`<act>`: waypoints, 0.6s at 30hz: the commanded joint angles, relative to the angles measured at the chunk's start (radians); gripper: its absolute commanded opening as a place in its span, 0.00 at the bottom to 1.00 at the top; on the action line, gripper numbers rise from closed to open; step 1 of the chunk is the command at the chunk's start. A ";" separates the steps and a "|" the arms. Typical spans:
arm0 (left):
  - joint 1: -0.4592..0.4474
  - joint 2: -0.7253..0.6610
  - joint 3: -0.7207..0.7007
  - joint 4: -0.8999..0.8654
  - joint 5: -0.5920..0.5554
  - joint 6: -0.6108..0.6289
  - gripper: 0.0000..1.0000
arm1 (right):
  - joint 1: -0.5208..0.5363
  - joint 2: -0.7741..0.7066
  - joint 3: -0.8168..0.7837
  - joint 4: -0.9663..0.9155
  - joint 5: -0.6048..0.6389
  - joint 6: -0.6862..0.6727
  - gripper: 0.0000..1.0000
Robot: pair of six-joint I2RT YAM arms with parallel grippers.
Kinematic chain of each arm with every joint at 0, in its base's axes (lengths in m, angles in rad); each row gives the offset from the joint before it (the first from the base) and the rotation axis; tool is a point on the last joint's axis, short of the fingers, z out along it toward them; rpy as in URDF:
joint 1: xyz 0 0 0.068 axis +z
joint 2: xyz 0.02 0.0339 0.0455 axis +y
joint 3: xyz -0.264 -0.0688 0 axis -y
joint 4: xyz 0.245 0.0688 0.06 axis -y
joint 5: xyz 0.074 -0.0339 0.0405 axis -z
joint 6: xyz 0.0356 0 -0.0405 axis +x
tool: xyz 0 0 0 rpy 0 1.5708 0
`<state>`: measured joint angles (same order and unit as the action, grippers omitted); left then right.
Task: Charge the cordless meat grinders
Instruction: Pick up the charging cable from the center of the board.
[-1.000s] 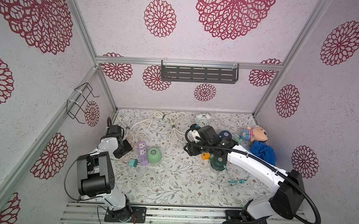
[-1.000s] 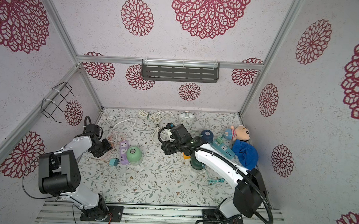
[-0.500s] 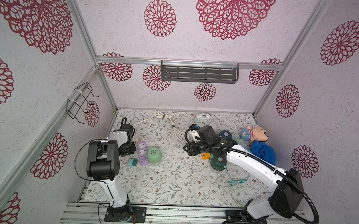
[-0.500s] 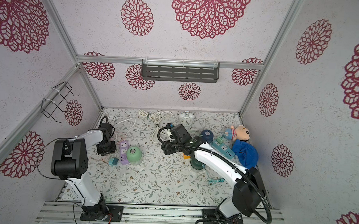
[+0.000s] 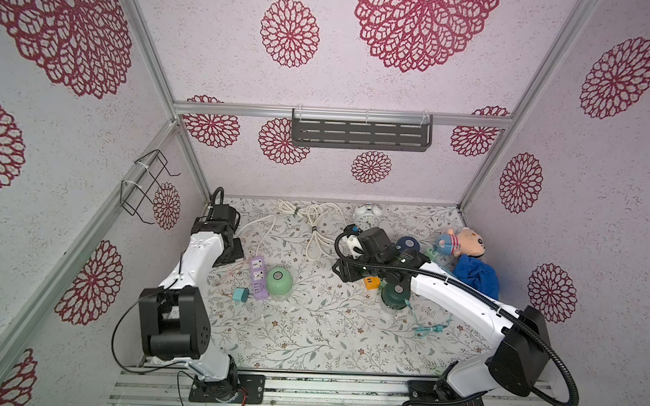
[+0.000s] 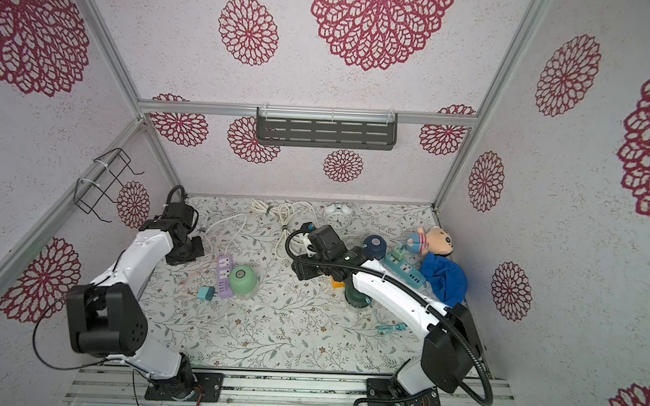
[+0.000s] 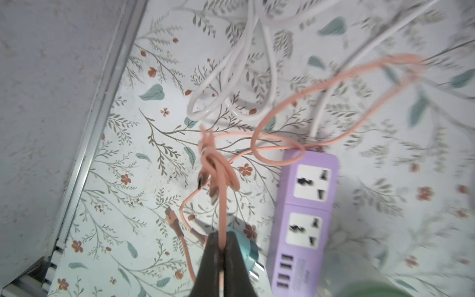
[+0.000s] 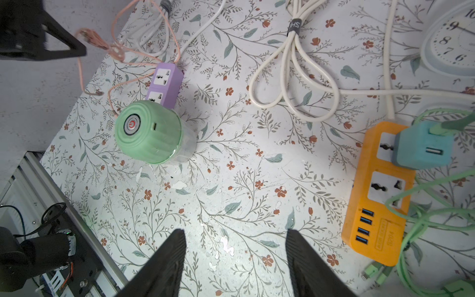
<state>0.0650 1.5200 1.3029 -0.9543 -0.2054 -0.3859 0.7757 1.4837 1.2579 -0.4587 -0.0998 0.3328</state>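
Moved: left arm has lifted its hand up from the table, and the left hand (image 7: 222,240) has gone from parted to clamped; the right arm has kept its place.
Left hand grip: fingers pressed together on a pink cable (image 7: 221,185), with a knotted bundle of it just past the fingertips.
Right hand (image 8: 235,231): fingers well apart, holding nothing, above bare surface (image 5: 310,324).
Grinders: three, all upright.
Mint green grinder (image 5: 279,279): just beside the purple power strip, near the left hand.
Dark green grinder (image 5: 395,293): just beside the orange power strip (image 8: 377,195), partly under the right arm.
Navy blue grinder (image 5: 407,244): behind the right wrist, near the teal power strip (image 6: 405,269).
Power strips: three, one by each grinder.
Teal adapters: two seen; the loose adapter (image 5: 240,294) lies beside the purple power strip, the plugged adapter (image 8: 421,147) sits in the orange power strip.
Alarm clock (image 5: 367,217): one, near the back wall.
Plush doll (image 5: 465,242): one, at the right wall, beside a blue cloth (image 5: 476,274).
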 commanded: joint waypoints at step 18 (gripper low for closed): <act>-0.478 -0.165 0.227 0.400 0.627 -0.483 0.00 | -0.047 -0.093 -0.021 -0.046 0.101 -0.008 0.66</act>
<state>-0.3542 1.3205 1.5597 -0.7956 0.3618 -0.7361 0.7410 1.4536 1.2472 -0.4740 -0.0452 0.3317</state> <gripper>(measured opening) 0.045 0.659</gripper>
